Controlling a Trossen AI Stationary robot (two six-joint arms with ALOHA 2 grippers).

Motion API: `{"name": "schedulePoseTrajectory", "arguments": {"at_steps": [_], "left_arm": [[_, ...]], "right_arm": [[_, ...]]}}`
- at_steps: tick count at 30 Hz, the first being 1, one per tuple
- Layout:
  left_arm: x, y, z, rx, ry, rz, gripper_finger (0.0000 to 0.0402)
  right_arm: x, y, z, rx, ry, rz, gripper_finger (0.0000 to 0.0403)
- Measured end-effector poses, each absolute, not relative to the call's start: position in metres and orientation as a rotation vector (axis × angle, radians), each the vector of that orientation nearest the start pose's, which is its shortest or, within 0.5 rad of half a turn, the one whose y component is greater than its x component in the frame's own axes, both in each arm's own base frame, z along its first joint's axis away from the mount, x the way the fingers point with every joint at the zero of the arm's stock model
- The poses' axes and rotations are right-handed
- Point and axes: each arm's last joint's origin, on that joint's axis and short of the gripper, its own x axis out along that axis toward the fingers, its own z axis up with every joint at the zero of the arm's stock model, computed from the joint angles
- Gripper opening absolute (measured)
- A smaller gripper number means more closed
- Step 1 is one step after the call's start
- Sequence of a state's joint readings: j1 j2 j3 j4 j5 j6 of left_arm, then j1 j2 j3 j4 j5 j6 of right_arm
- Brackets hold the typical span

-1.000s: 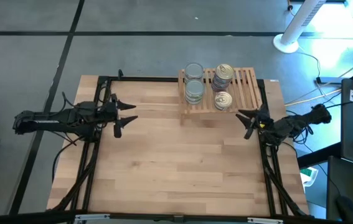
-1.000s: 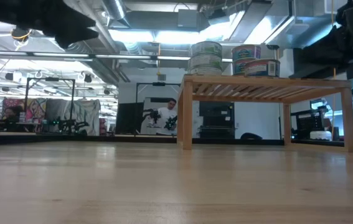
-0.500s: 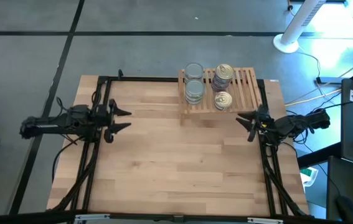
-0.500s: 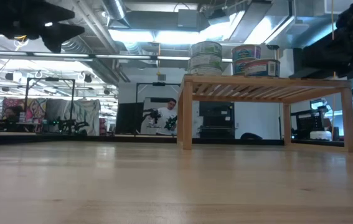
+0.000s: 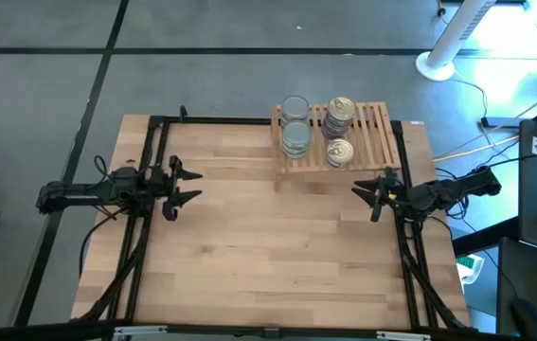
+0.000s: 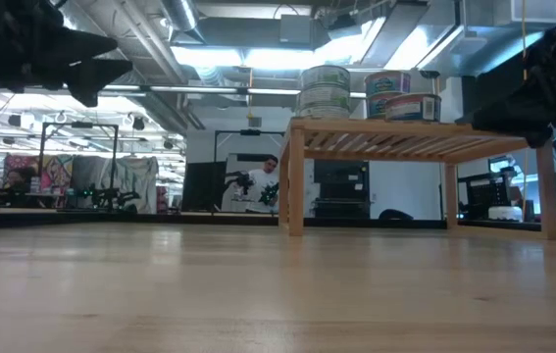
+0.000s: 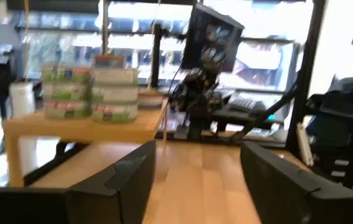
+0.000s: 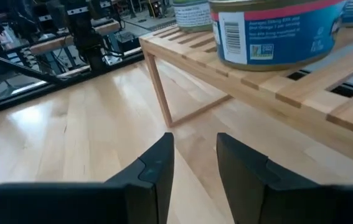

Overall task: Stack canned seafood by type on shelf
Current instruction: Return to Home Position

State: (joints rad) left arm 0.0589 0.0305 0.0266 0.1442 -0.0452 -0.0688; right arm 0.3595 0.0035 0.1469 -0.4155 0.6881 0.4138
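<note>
1. Low rectangular light-wood slatted shelf point(image 5: 375, 133): stands at the far edge of the pale plank bench point(image 5: 268, 265), right of centre, its long axis running across the bench from left to right
2. Short round tins of canned seafood point(image 5: 295, 135): all that show sit on the shelf. Two silver-topped piles occupy its left end, one behind the other. Just beside them stands a gold-topped pile point(image 5: 341, 112) with a single gold-topped tin point(image 5: 339, 152) in front. The right end of the slats is bare
3. Right gripper point(image 5: 363, 202): hovers near the shelf's front right corner, the fingers slightly parted, empty and pointing leftwards across the bench. Its wrist view shows a blue-and-pink-labelled tin point(image 8: 276, 28) close by on the slats
4. Left gripper point(image 5: 192, 186): hangs over the left side of the bench, well apart from the shelf, fingers spread and holding nothing
5. Judgement: stacking looks finished, so the coming move is a retreat. The right arm is the nearer, and the shelf lies beyond its fingers, towards the far edge. Its withdrawal should therefore lead away from the front rail and the front tin
6. A person point(image 6: 268, 181) shows in the room beyond the bench, remote from both arms
</note>
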Motion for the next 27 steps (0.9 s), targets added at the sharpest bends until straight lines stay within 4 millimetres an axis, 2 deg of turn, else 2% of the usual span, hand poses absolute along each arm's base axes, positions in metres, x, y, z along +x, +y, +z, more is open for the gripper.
{"name": "schedulePoseTrajectory", "arguments": {"at_steps": [7,23,27], "left_arm": [[0.097,0.007,0.181,-0.007,-0.162,0.101,0.0227],[0.099,0.006,0.165,-0.012,0.009,0.076,0.0227],[0.099,0.006,0.165,0.027,0.011,0.079,0.0227]], "right_arm": [[0.079,0.01,0.174,0.256,0.162,-0.355,0.0122],[0.08,0.011,0.173,0.041,0.204,-0.301,0.0122],[0.08,0.012,0.173,0.063,0.202,-0.293,0.0122]]}}
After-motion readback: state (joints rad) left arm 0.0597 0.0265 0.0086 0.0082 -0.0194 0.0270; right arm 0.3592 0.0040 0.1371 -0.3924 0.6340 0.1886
